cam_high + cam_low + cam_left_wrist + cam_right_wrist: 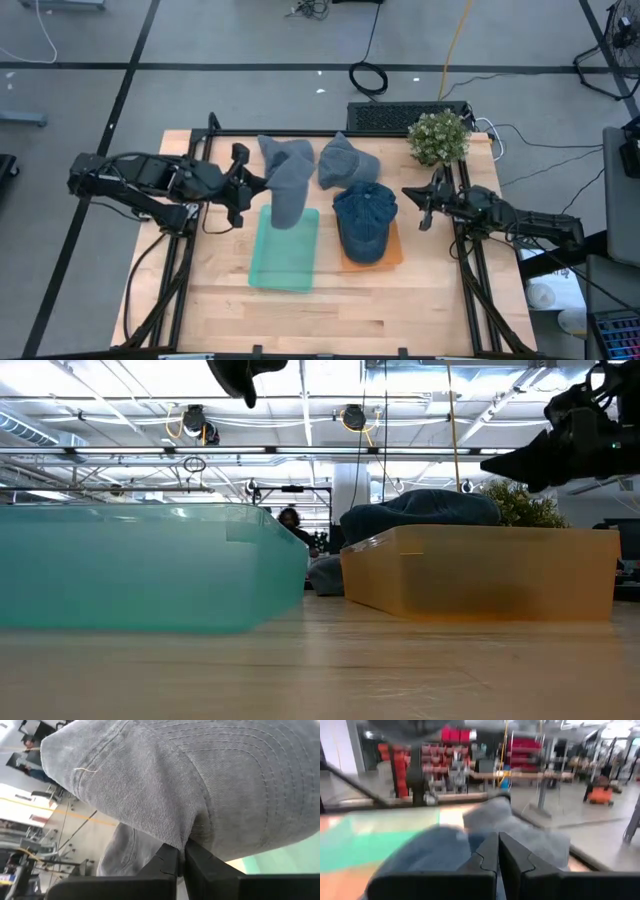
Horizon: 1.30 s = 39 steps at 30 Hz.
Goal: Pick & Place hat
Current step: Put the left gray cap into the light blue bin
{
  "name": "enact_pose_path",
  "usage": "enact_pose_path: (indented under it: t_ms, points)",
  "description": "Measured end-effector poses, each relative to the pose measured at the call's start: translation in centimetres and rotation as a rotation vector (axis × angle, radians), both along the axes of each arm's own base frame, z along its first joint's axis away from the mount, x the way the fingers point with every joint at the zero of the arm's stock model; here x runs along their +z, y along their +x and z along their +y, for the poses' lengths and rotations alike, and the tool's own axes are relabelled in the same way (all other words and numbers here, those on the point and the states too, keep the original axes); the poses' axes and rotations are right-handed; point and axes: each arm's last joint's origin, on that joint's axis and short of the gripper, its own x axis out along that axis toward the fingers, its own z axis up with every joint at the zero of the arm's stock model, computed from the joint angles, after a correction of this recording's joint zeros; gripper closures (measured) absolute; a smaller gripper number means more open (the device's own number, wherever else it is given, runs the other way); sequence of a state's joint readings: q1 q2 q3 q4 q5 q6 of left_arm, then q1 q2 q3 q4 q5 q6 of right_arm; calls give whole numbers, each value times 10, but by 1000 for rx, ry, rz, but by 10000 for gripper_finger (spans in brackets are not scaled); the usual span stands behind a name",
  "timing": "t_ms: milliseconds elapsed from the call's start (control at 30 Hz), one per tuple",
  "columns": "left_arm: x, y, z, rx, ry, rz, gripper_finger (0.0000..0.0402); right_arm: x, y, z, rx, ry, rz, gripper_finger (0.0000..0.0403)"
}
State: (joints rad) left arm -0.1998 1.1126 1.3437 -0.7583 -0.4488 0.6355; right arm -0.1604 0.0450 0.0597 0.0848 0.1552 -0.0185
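My left gripper is shut on a grey denim cap, which hangs in the air over the far end of the green tray. In the left wrist view the cap fills the picture above my fingers. A second grey cap lies on the table behind the trays. A dark blue cap sits in the orange tray, its crown rising above the rim. My right gripper hovers shut to the right of the orange tray, touching nothing. My left gripper pinches a fold of the grey cap's cloth between its two fingers, coming roughly level from the table's left. The cap is lifted clear of the table and hangs beside and below the fingers, over the green tray.
A potted plant stands at the table's far right corner, behind my right arm. The green tray and the orange tray sit side by side mid-table. Bare wood stretches along the near edge.
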Motion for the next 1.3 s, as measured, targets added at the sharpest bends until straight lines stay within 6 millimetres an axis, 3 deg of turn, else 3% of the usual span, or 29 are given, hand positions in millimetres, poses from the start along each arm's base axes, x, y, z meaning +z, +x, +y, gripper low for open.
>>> enact_pose_path:
  t_ms: [400,633,1067,1300]
  points:
    - [-3,2,-16,12,-21,-3,397,6,0,0,0,-10,-63,403]
    - [-13,20,-32,67,-18,161,397,6,0,0,0,-10,-60,403]
    - [-69,49,-66,255,-126,475,396,5,0,0,0,-10,-60,403]
    - [-101,64,-88,263,-116,578,396,5,0,0,0,-10,-60,403]
